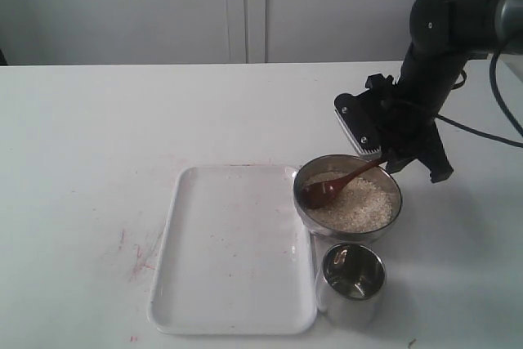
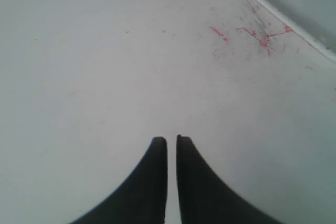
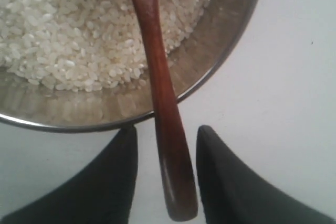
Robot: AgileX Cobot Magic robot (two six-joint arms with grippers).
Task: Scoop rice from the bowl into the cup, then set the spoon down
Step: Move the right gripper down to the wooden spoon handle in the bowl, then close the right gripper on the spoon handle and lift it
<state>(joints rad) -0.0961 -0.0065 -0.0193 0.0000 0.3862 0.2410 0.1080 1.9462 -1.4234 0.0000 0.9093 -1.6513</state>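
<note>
Right gripper (image 3: 167,127): jaws parted, straddling the handle end of the wooden spoon (image 3: 157,77), a gap on either side, nothing grasped. Spoon head lies on the uncooked rice (image 3: 68,35) in the steel bowl (image 3: 231,51), handle across the rim. Steel cup (image 1: 351,284): just beside bowl and white tray (image 1: 233,251); contents unclear. Left gripper (image 2: 171,139): closed, empty, over the white table (image 2: 79,77).
</note>
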